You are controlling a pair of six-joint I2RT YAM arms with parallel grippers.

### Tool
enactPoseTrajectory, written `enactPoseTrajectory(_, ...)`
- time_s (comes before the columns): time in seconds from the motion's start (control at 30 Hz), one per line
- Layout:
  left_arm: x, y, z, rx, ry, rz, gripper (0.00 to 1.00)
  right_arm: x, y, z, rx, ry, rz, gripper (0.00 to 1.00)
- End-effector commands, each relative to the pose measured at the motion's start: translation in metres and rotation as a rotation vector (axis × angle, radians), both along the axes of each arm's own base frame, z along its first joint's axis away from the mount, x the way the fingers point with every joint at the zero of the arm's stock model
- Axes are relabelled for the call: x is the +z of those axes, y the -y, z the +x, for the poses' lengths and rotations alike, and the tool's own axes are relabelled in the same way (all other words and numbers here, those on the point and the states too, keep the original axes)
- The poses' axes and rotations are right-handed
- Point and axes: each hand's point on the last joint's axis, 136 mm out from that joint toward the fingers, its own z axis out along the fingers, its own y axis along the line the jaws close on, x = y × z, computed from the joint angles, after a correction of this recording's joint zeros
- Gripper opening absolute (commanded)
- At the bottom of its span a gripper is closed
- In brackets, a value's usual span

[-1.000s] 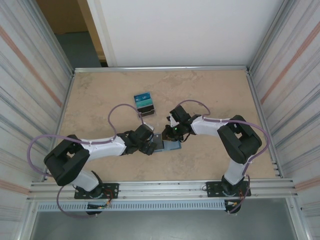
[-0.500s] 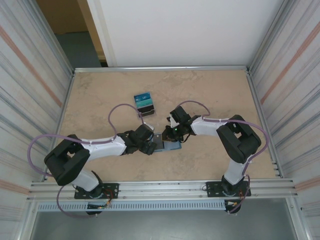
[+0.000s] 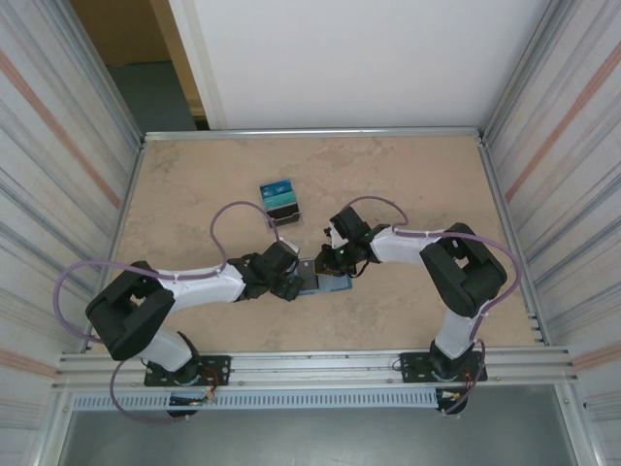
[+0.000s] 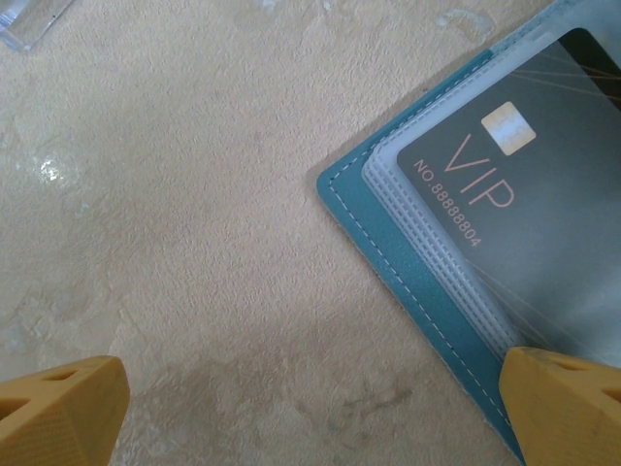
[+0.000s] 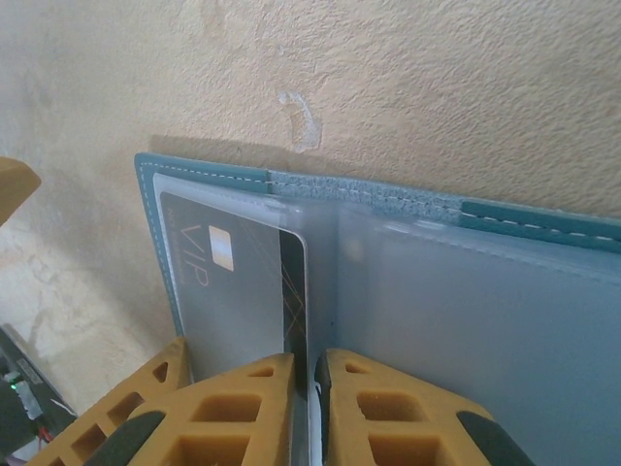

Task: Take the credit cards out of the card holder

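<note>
Starting at the near edge, a ribbed aluminium rail [image 3: 320,361] carries both arm bases, and the two white arms reach inward over the mottled beige tabletop [image 3: 194,184] to meet near its middle.

The left gripper [image 3: 289,283] sits low at the left end of a flat teal-blue bifold card holder [image 3: 335,283], which lies opened out on the table between the two grippers. In the left wrist view, the left gripper [image 4: 310,408] stands wide. One yellow fingertip [image 4: 58,408] is over bare table and the other is over the holder's stitched teal border [image 4: 403,286], with nothing between them. Clear plastic sleeves are layered inside that border, and the top one shows a dark grey VIP card [image 4: 524,194] with a pale chip and pinkish lettering.

The right gripper [image 3: 327,266] comes at the holder from the far right side. Its wrist view shows the right gripper [image 5: 310,408] narrowed to a slit. The yellow fingers [image 5: 243,408] are pinched on the thin edge of the dark grey VIP card [image 5: 233,291], which is still mostly inside its sleeve. Whether sleeve film is caught in the pinch too, I cannot tell. The rest of the card holder [image 5: 388,199] spreads to the right, its other sleeve pale and cloudy.

Farther back, well apart from the holder, a small stack of blue and teal printed cards [image 3: 279,197] rests on the table.
</note>
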Motion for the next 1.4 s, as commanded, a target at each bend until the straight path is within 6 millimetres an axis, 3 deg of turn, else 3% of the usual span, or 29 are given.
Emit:
enactPoseTrajectory(0.0, -0.001, 0.001, 0.001, -0.005, 0.000, 0.032, 0.99, -0.010, 0.000, -0.007, -0.009, -0.052, 0.006, 0.14)
enactPoseTrajectory(0.37, 0.000, 0.005, 0.000, -0.017, 0.002, 0.039, 0.99, -0.003, -0.006, -0.008, -0.004, -0.058, 0.079, 0.11)
enactPoseTrajectory(0.67, 0.000, 0.003, 0.000, -0.013, 0.006, 0.049, 0.99, -0.002, -0.006, -0.008, -0.015, -0.065, 0.118, 0.00)
enactPoseTrajectory(1.37, 0.007, 0.003, 0.000, -0.025, 0.013, 0.048, 0.99, 0.008, 0.024, 0.013, -0.067, 0.009, -0.020, 0.00)
